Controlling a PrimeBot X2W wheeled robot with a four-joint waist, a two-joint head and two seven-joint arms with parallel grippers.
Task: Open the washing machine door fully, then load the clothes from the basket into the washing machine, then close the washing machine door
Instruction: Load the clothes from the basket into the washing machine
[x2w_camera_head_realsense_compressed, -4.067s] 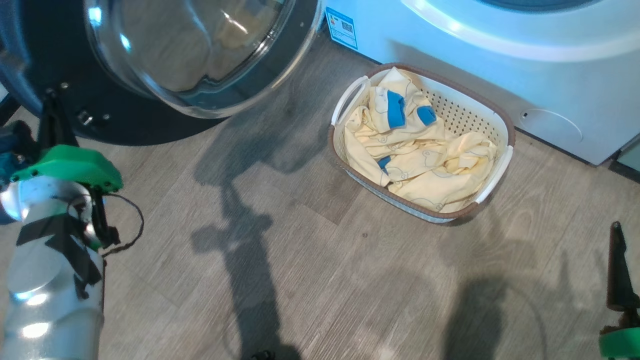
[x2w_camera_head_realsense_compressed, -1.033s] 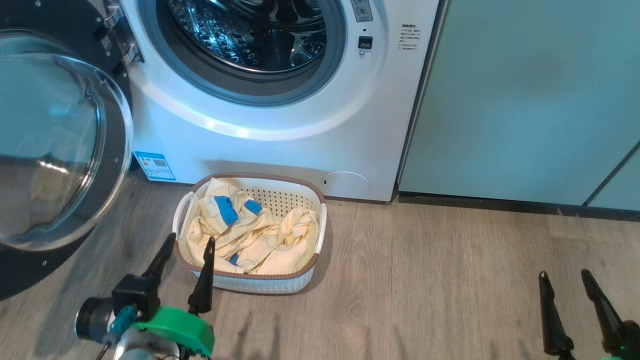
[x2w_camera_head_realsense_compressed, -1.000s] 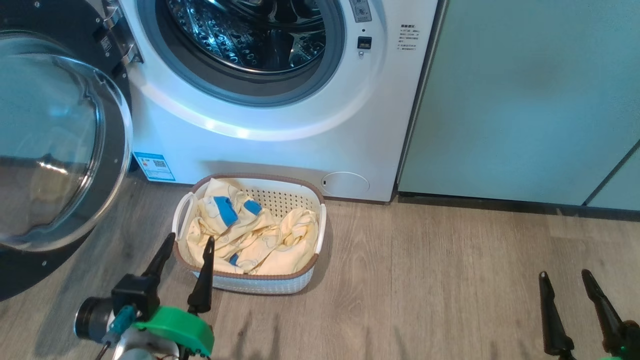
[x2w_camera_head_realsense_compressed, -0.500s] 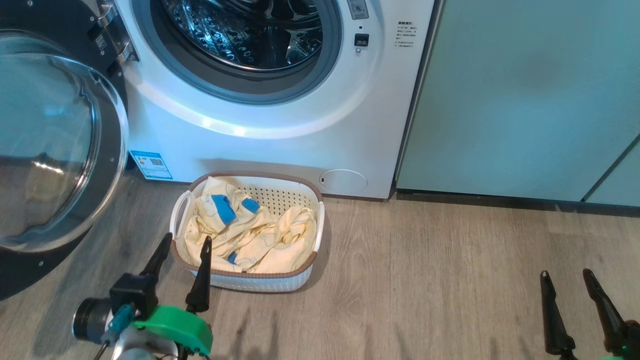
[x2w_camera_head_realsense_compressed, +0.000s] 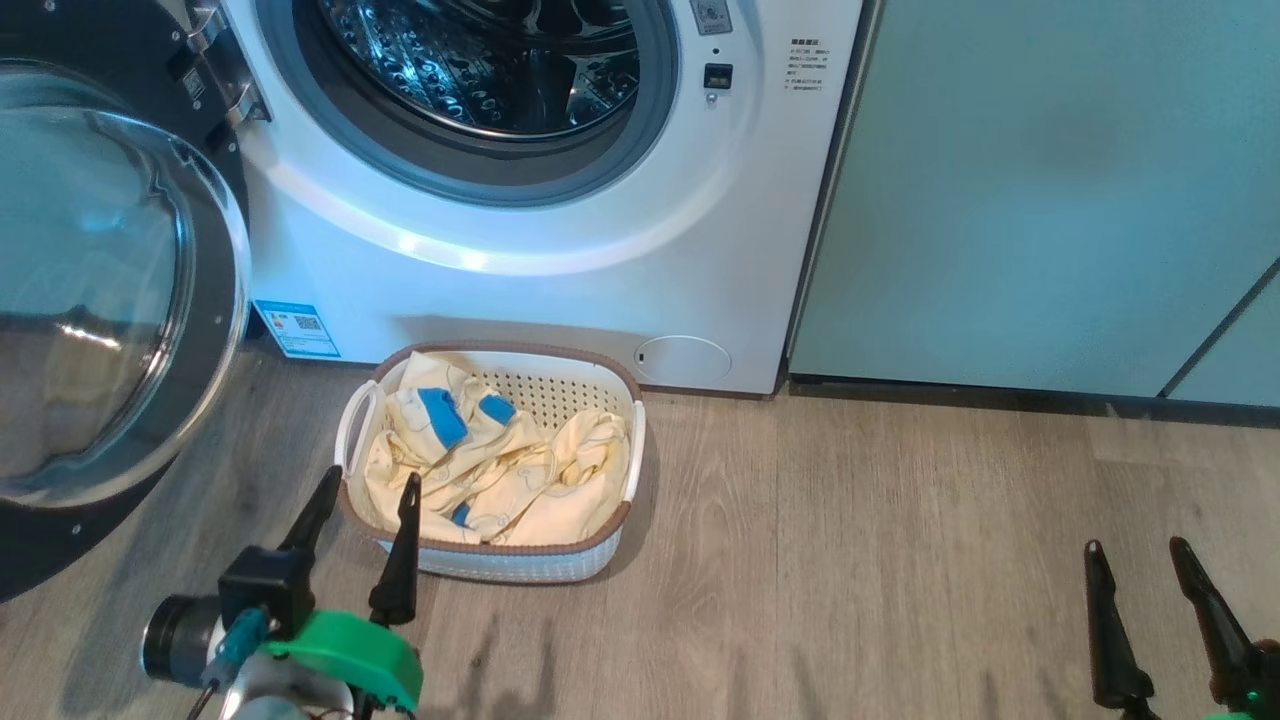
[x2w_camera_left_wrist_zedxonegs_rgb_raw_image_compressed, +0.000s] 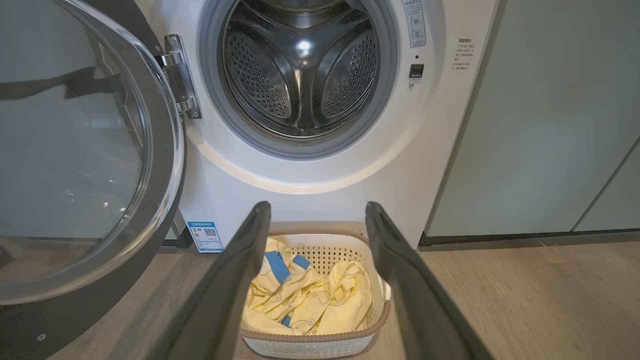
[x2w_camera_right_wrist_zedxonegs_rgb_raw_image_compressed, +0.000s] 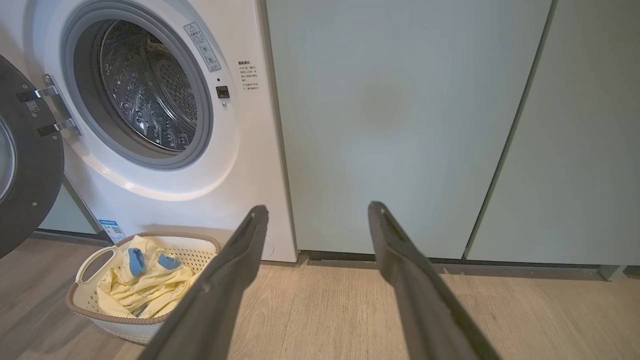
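wood-look floor (x2w_camera_head_realsense_compressed: 850, 560) carries the basket (x2w_camera_head_realsense_compressed: 500, 562), washing machine (x2w_camera_head_realsense_compressed: 600, 300) and cabinets (x2w_camera_head_realsense_compressed: 1000, 200).

Cannot see the whole large round door with glossy black rim and clear glass porthole (x2w_camera_head_realsense_compressed: 110, 300): cropped at left in head and left wrist views. Cannot see the top of the perforated steel drum (x2w_camera_head_realsense_compressed: 480, 60): cropped above. Cannot read the small blue label sticker (x2w_camera_head_realsense_compressed: 296, 328): print too small. Cannot see the floor of the small cream-white perforated plastic basket (x2w_camera_head_realsense_compressed: 565, 395) under the pale yellow, blue-patched clothes (x2w_camera_head_realsense_compressed: 560, 480); cannot count garments. Cannot see a stretch of its brown rim behind a dark finger (x2w_camera_head_realsense_compressed: 398, 560) of the left gripper (x2w_camera_head_realsense_compressed: 371, 475).
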